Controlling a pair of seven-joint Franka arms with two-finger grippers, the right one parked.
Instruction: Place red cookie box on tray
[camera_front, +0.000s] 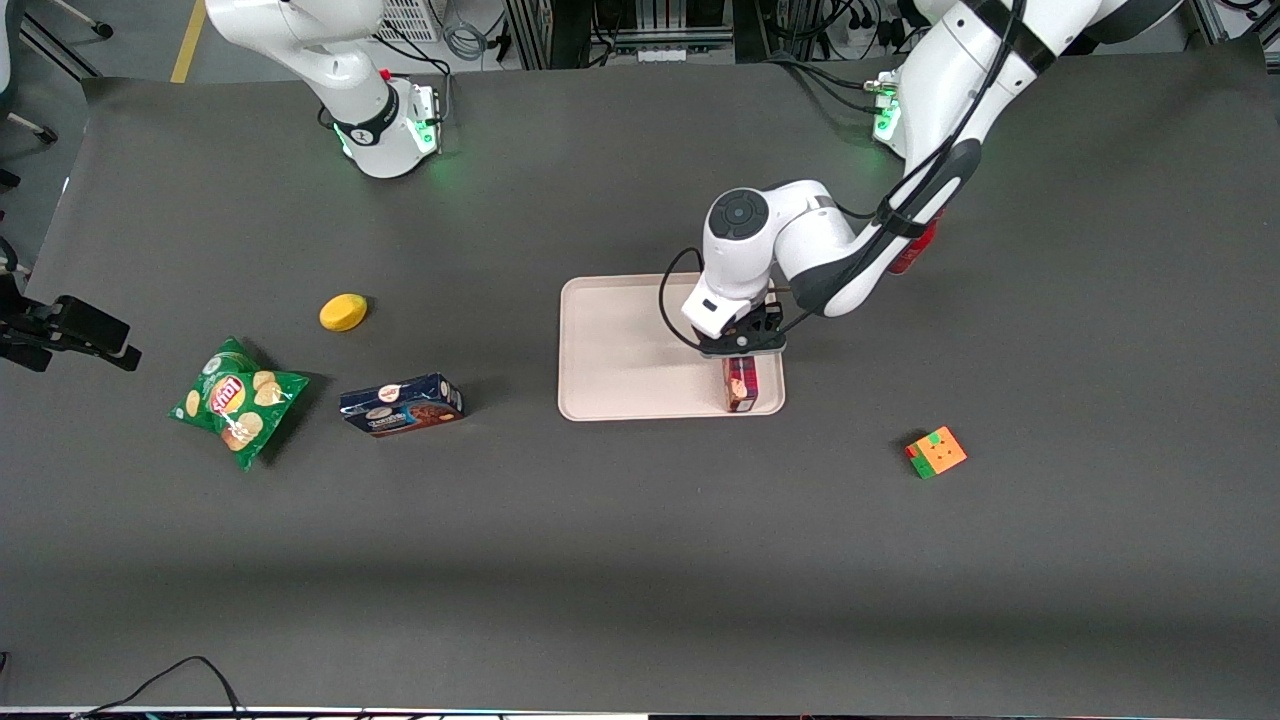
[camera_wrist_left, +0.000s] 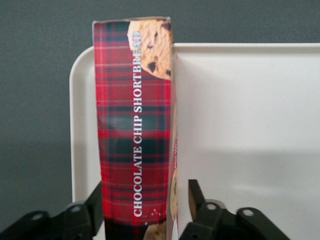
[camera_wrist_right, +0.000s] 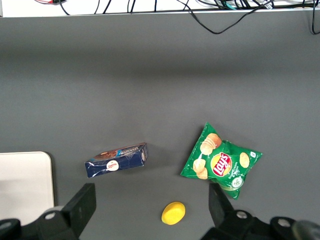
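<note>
- The red cookie box (camera_front: 741, 384) is on the tray (camera_front: 620, 350), near the corner toward the working arm's end and close to the front camera.
- The tool (camera_wrist_left: 145, 200) straddles the box with fingers spread; one finger shows a clear gap.
- Placement looks done; only lifting away remains.

red cookie box (camera_front: 741, 383) on tray (camera_front: 620, 350) at its working-arm end, gripper (camera_front: 742, 345) straddling it, slightly spread
</note>
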